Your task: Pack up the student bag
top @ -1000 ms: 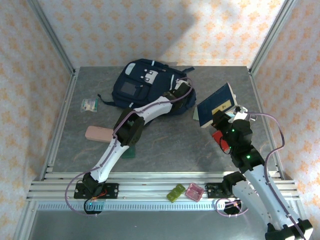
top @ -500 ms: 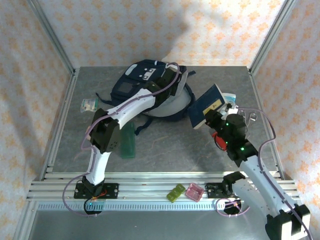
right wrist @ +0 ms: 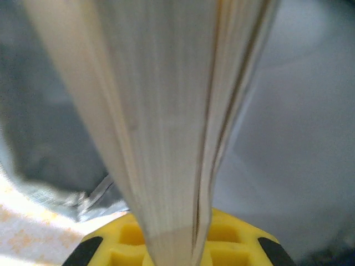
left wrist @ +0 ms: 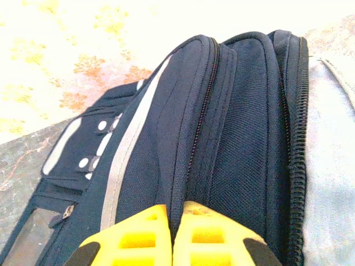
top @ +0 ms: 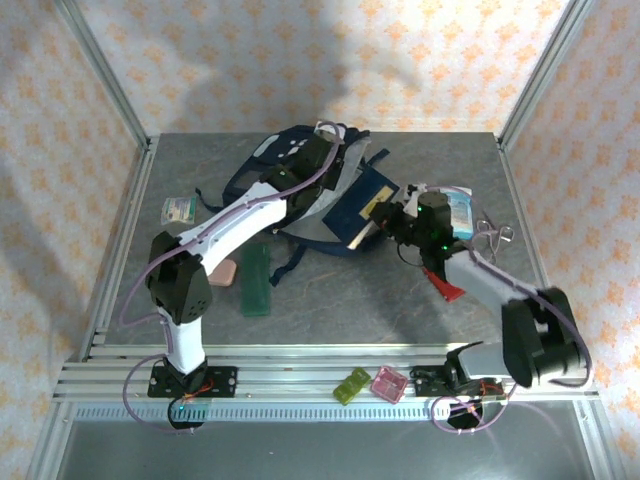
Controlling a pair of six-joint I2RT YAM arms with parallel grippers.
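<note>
The bag sits at the back middle of the table, its top edge now hoisted by our left gripper, clenched on the fabric. Our right gripper, grasping a navy book, has swung it to the opened mouth; we judge insertion comes next.

Overhead view and left wrist (close) share bag.

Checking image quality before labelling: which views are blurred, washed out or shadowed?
Left wrist: bag sharp, wall behind it washed out. Right wrist: book pages too near the lens, blurred. Top external: sharp and evenly lit, soft shadows on the back wall.
</note>
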